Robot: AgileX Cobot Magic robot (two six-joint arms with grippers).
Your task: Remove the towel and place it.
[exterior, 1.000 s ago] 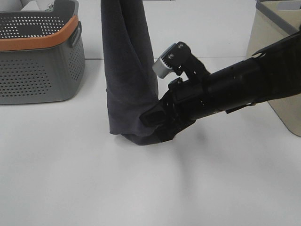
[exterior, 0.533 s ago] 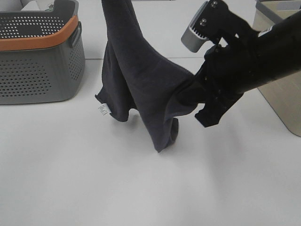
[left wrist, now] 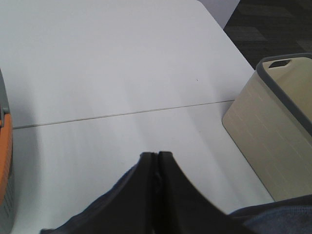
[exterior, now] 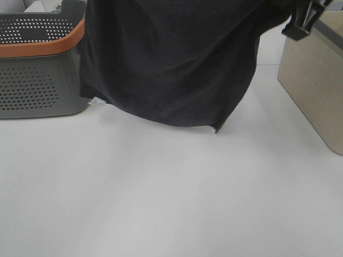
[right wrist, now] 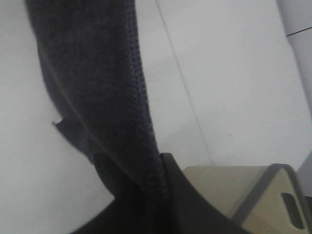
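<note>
The towel (exterior: 171, 64) hangs spread wide above the white table (exterior: 161, 203), between the grey perforated basket (exterior: 37, 80) and the beige bin (exterior: 311, 91), with its lower edge clear of the tabletop. I see the right gripper (right wrist: 158, 165) clamped on one edge. The left gripper (left wrist: 157, 158) is pinched tight, with dark cloth beneath it.

surface: white table (exterior: 161, 203) | count: 2 | grey basket (exterior: 37, 91), beige bin (exterior: 311, 91), well apart
</note>
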